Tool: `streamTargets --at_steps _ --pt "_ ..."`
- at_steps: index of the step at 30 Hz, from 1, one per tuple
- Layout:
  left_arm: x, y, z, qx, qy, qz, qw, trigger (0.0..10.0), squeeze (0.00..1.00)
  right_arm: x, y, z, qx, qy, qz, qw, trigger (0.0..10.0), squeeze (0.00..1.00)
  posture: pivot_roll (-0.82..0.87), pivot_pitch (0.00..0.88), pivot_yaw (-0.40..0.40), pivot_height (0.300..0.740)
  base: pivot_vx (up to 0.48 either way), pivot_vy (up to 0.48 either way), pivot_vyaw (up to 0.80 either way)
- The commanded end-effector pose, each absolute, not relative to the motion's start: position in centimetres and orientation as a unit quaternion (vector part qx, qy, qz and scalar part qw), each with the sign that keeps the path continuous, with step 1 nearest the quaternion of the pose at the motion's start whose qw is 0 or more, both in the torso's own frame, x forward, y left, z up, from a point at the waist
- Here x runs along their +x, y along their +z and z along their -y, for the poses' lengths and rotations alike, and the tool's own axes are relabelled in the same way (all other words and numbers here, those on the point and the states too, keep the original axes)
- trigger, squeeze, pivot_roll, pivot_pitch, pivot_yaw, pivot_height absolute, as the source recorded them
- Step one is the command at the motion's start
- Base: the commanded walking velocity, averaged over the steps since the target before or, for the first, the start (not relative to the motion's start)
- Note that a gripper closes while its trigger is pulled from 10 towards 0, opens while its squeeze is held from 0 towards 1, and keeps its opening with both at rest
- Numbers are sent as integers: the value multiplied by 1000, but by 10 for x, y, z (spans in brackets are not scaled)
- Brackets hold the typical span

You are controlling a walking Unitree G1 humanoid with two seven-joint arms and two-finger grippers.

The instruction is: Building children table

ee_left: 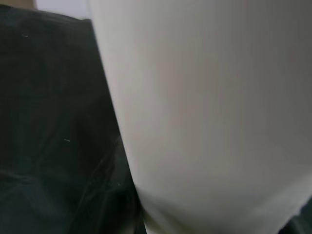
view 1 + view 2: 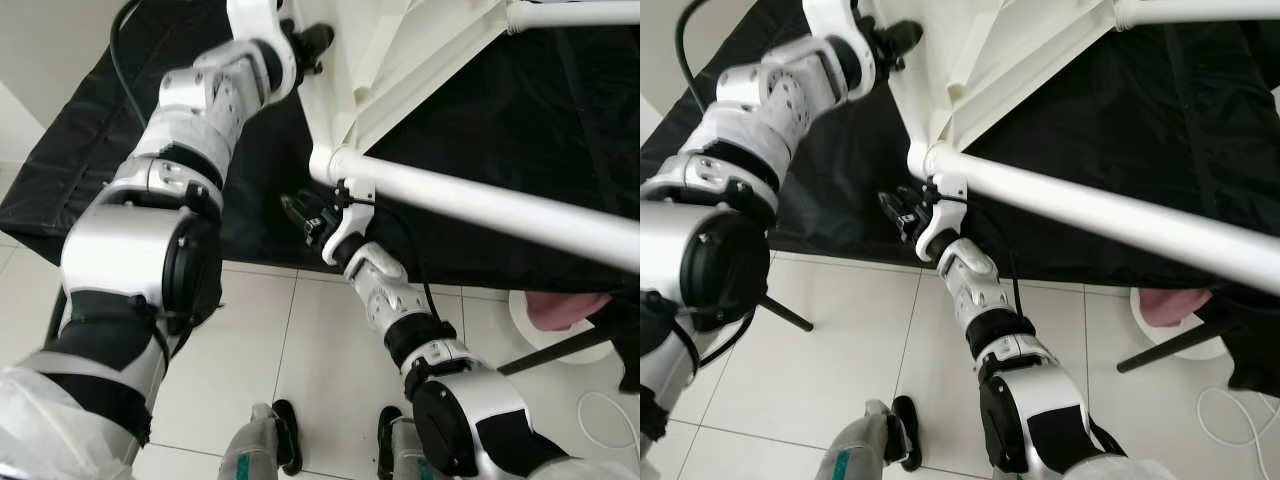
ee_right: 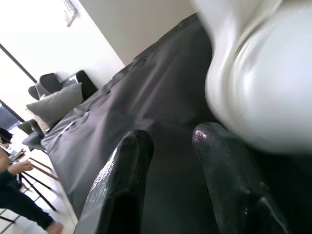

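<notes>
Black cloth (image 2: 520,110) covers the surface, and the white children's table (image 2: 400,60) lies overturned on it, one round white leg (image 2: 480,205) running away to the right of both claws. Pale tiles (image 2: 300,370) of floor show below the cloth's edge. The right claw (image 2: 300,215) sits just beneath the joint where that leg meets the table's frame; in the right wrist view its two black fingers (image 3: 122,190) stand slightly apart with only cloth between them, the white joint bulging just beside one finger. The right arm reaches up from below, forearm raised, wrist bent under the leg. The left claw (image 2: 312,45) is pressed against the frame's edge higher up, arm stretched forward; whether it is gripping I cannot tell
</notes>
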State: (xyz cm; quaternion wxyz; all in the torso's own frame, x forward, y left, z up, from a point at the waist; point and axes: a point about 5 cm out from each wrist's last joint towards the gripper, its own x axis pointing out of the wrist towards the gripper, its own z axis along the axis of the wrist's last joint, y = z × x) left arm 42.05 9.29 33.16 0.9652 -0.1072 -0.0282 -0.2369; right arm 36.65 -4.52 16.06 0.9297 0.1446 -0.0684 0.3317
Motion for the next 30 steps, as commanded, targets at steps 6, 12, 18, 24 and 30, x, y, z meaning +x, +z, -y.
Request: streamTargets --at_steps 6,12,18,24,30 --pt "417 329 -177 -83 -25 93 992 10000 0 360 126 96 131 260 28 956 10000 0 -40 177 92 740 0 0 0" --pt "415 314 -189 -79 -2 81 994 10000 1000 357 121 104 125 249 21 960 10000 0 -42 179 92 740 0 0 0" --pt "408 302 -199 -64 23 85 994 10000 1000 354 117 110 115 242 15 963 10000 0 -50 183 92 740 0 0 0" --pt "403 298 -189 -34 -7 103 994 10000 0 349 122 118 112 242 45 963 10000 0 -47 186 90 740 0 0 0" --pt "396 280 -180 -20 -55 98 993 10000 0 330 106 147 89 194 47 976 10000 0 -52 194 94 740 0 0 0"
